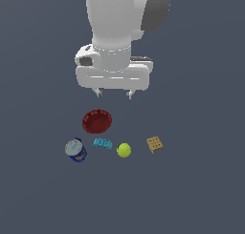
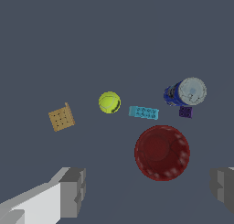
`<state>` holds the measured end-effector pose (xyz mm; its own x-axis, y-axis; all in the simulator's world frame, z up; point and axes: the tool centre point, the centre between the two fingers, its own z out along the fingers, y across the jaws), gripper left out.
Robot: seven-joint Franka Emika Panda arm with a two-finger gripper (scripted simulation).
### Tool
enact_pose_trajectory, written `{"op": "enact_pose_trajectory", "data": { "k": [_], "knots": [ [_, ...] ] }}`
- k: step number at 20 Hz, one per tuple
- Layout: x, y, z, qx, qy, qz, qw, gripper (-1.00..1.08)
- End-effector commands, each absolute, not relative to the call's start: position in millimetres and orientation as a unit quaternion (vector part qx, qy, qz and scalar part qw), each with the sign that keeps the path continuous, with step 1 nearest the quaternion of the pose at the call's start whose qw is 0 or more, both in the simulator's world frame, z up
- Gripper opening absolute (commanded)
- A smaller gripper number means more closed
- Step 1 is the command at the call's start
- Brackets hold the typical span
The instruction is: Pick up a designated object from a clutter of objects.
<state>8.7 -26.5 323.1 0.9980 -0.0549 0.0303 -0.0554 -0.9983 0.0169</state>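
The tan grid block (image 1: 154, 143) lies flat on the grey floor at the exterior view's right end of the clutter; it also shows in the wrist view (image 2: 61, 118). To its left in the exterior view are the yellow-green ball (image 1: 124, 150), the teal brick (image 1: 103, 143), the blue can with grey lid (image 1: 75, 150) and the dark red bowl (image 1: 97, 121). My gripper (image 1: 114, 92) hangs open and empty high above the bowl, well apart from the block. In the wrist view its fingers (image 2: 73, 191) frame the bowl (image 2: 162, 152).
In the wrist view the ball (image 2: 109, 102), teal brick (image 2: 143, 112) and can (image 2: 185, 92) lie in a row beyond the bowl. A small dark purple piece (image 2: 185, 112) lies beside the can. Plain grey floor surrounds the clutter.
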Motion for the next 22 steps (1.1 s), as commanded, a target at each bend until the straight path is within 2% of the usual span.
{"op": "enact_pose_trajectory", "data": {
  "k": [1,14,22],
  "knots": [
    [9,-27,323,0.999,-0.028,0.015,0.009,1.0],
    [12,-2,331,0.999,-0.021,0.025,-0.007,1.0],
    [23,11,306,1.0,-0.005,0.022,-0.002,1.0]
  ]
}}
